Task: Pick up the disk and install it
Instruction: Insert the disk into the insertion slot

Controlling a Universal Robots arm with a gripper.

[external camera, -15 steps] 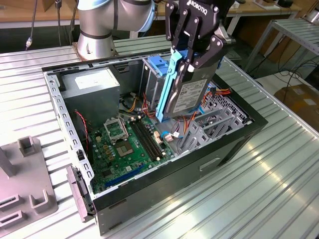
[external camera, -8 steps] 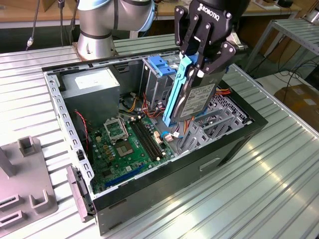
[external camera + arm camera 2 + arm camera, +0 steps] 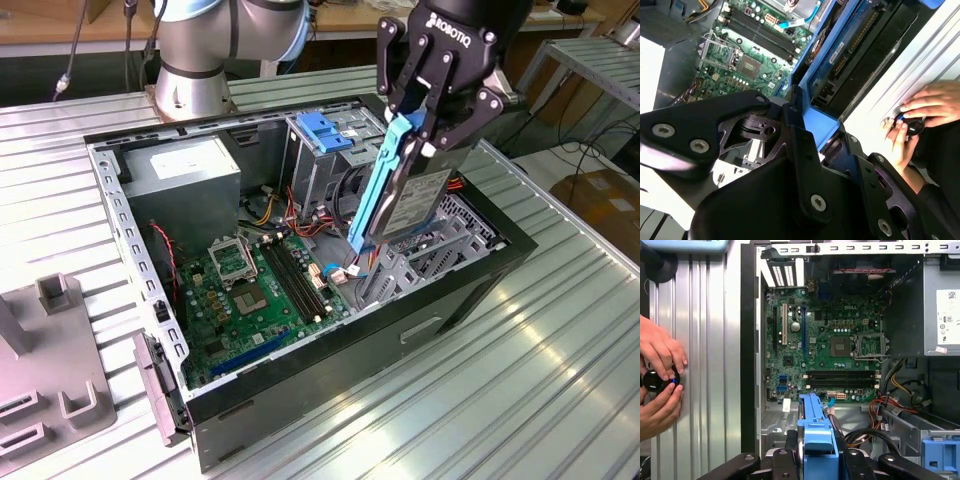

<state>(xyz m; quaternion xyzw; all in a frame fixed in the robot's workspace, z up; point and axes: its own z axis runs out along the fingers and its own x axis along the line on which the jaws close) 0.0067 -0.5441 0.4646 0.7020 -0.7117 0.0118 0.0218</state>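
Note:
My gripper (image 3: pixel 428 135) hangs over the open computer case (image 3: pixel 470 290) on the exterior view's right, shut on the disk (image 3: pixel 418 198). The disk is a grey metal drive with a white label and a blue plastic frame (image 3: pixel 377 185). It is held on edge and tilted, with its lower end just above the case's front bay. In the first wrist view the blue frame (image 3: pixel 817 432) sticks out between the black fingers (image 3: pixel 782 462) above the case floor. In the second wrist view the drive's underside and frame (image 3: pixel 840 52) run away from the gripper body.
Inside the case are a green motherboard (image 3: pixel 260 290), a grey power supply box (image 3: pixel 185 180) and a metal cage with a blue top (image 3: pixel 325 132). A person's hands (image 3: pixel 657 372) hold a black knob on the ribbed table beside the case. A grey fixture (image 3: pixel 50 370) stands at the exterior view's left.

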